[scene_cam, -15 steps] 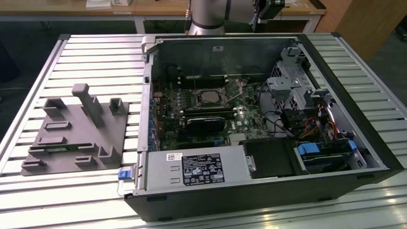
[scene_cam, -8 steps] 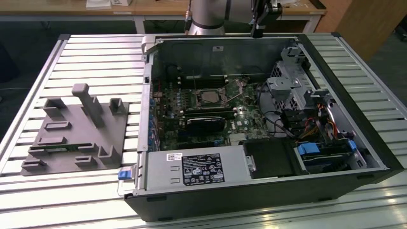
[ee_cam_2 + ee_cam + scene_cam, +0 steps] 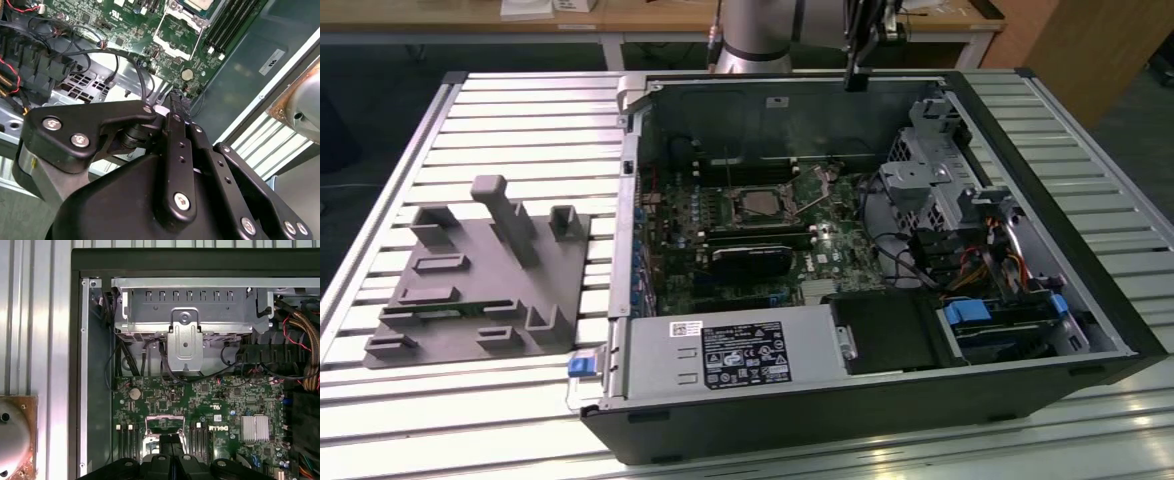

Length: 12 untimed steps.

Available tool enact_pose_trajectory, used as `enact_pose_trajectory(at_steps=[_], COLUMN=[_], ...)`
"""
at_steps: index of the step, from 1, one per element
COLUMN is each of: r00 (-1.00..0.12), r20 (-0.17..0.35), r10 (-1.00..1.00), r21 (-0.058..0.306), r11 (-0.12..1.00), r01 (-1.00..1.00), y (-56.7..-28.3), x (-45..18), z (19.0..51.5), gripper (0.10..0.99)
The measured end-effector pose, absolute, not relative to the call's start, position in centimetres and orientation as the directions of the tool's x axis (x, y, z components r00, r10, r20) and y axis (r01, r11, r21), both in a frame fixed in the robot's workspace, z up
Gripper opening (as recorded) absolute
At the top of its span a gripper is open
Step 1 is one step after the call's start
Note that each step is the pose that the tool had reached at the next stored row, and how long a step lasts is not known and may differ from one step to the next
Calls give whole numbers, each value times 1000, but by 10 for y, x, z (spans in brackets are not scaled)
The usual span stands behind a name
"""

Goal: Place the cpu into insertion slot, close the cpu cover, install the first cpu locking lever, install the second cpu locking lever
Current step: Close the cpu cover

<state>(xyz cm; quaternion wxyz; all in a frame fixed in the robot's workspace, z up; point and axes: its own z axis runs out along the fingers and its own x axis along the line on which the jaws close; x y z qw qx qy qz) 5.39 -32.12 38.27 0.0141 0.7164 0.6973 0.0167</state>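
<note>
The cpu (image 3: 198,4) shows as a pale silvery square lying in the insertion slot (image 3: 754,203) on the green board inside the open computer case. Beside it the cpu cover (image 3: 170,50) stands swung open, a thin silvery frame with green board showing through its cut-out; it is also the frame (image 3: 164,420) in the first wrist view. A thin locking lever (image 3: 821,196) sticks up at the socket's side. My gripper (image 3: 858,75) hangs above the case's far wall, well off the socket. Its black fingers (image 3: 176,100) are shut together with nothing between them, pointing toward the cover (image 3: 170,439).
A grey drive cage (image 3: 185,310) with black cables sits beside the board. Long black memory slots (image 3: 230,22) flank the socket, and a finned heatsink (image 3: 255,427) stands nearby. The power supply (image 3: 720,355) fills the near end. A grey fixture block (image 3: 474,275) lies at the exterior view's left.
</note>
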Motion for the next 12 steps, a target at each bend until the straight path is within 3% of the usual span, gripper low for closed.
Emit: enact_pose_trajectory(at_steps=[12], r00=[27], r20=[4], r10=[1000], r21=[42], r11=[-27], r01=[999], y=[-321], x=[54], z=[361], gripper=[106])
